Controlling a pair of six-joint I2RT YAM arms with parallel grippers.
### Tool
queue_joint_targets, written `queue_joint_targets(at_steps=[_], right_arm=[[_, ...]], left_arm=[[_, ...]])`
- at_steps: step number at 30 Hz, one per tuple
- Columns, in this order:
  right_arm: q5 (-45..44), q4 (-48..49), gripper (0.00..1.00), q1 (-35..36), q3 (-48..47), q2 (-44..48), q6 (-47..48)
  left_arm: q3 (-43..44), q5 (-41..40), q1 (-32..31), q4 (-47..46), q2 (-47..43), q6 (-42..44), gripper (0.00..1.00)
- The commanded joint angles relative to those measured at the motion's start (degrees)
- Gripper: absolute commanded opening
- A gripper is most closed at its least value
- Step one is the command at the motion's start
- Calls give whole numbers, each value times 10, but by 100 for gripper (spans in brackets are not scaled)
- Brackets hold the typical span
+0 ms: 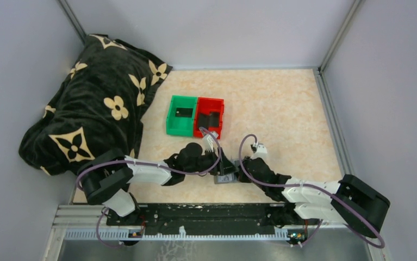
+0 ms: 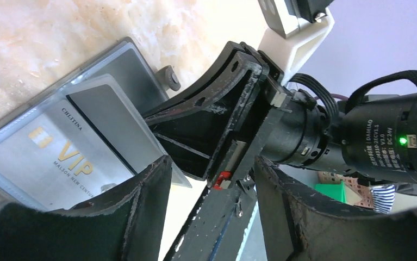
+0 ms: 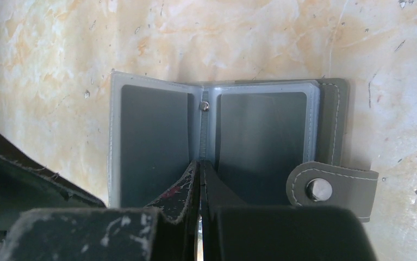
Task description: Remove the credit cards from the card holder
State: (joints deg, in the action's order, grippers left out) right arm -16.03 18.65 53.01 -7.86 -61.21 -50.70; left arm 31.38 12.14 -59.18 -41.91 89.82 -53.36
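Pressing on card holder [image 3: 260, 130] fold: right gripper [image 3: 199, 166] closed, empty; only left wrist view shows sleeved VIP credit card [image 2: 59, 157], left gripper [image 2: 211, 163] parted, empty.

Green bin [image 1: 181, 130] touching red bin [image 1: 211, 101] mid-table; black floral blanket [image 1: 94, 103] heaped far-left on marbled tabletop [image 1: 282, 109].

Black-and-white arms [image 1: 151, 173] trailing looped purple cables [image 1: 108, 161].

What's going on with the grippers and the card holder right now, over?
Left gripper open, beside card holder. Right gripper shut, tips on its middle fold. Holder lies open, VIP card in a sleeve. Right gripper crowds left's path.
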Motion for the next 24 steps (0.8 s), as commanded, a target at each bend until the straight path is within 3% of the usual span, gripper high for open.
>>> queue_joint_targets(at_steps=[1, 14, 24], right_arm=[[20, -31, 0, 3, 10, 11, -3], [12, -92, 0, 2, 12, 110, -2], [-2, -184, 0, 3, -11, 212, 3]], left_arm=[[11, 11, -1, -25, 14, -4, 64], [13, 11, -1, -42, 61, -5, 64], [48, 8, -2, -3, 75, 22, 64]])
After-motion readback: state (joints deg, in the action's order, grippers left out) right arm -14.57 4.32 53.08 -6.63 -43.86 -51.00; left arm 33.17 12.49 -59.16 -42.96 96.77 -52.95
